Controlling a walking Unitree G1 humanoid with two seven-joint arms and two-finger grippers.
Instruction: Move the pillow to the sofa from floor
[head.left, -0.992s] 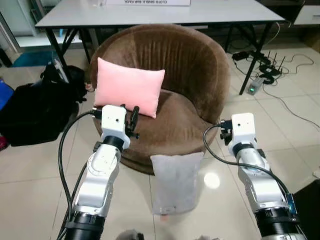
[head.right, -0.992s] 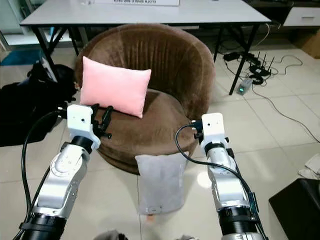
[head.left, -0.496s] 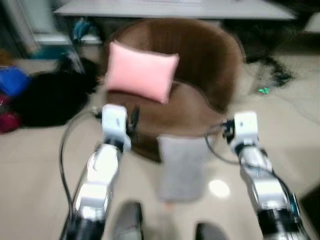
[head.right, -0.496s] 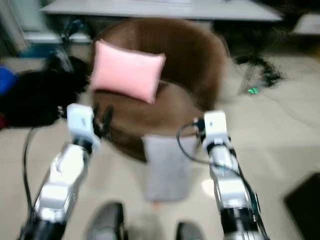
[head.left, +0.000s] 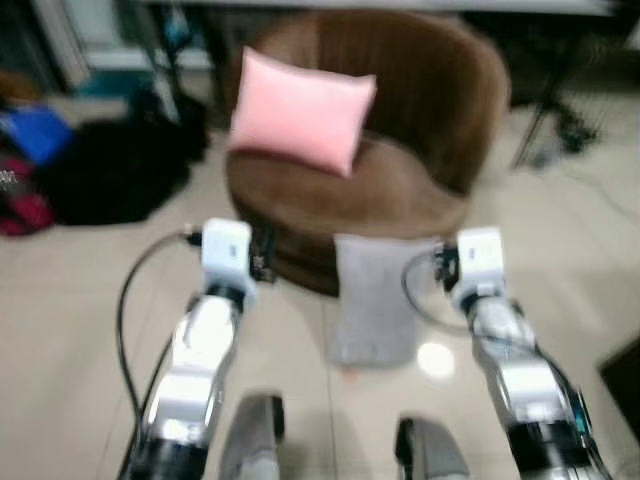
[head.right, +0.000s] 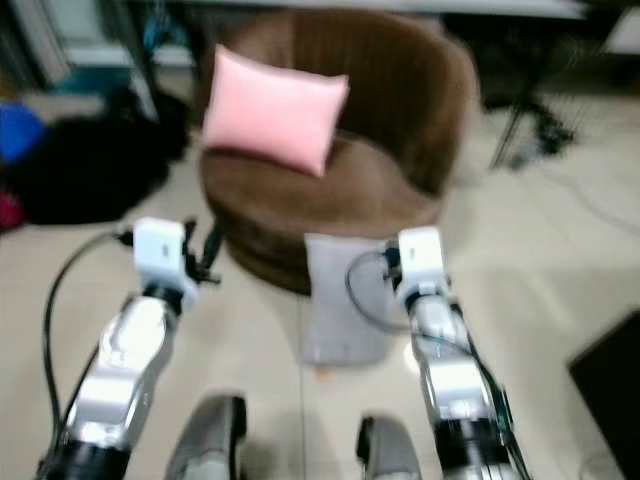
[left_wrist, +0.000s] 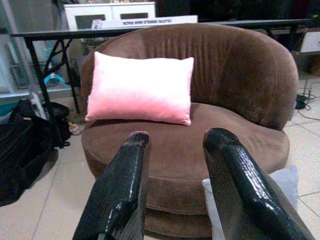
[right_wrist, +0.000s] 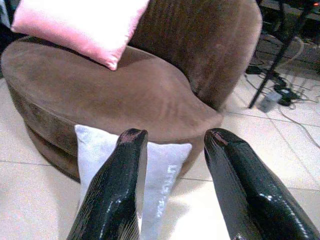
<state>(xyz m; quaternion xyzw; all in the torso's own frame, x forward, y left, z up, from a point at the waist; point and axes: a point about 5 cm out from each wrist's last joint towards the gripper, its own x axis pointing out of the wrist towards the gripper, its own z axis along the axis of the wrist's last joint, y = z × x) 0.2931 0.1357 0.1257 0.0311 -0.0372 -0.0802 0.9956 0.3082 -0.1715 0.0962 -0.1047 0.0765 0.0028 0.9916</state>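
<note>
Grey pillow (head.left: 375, 298) leans on the floor against the sofa (head.left: 370, 190) (approach step); both spread pincers, left (left_wrist: 172, 145) and right (right_wrist: 172, 140), must next descend.

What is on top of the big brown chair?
A pink pillow sits on the brown chair, leaning against its back. The rest of the seat looks bare. A grey pillow stands on the floor against the chair's front, hiding that part of the base.
</note>
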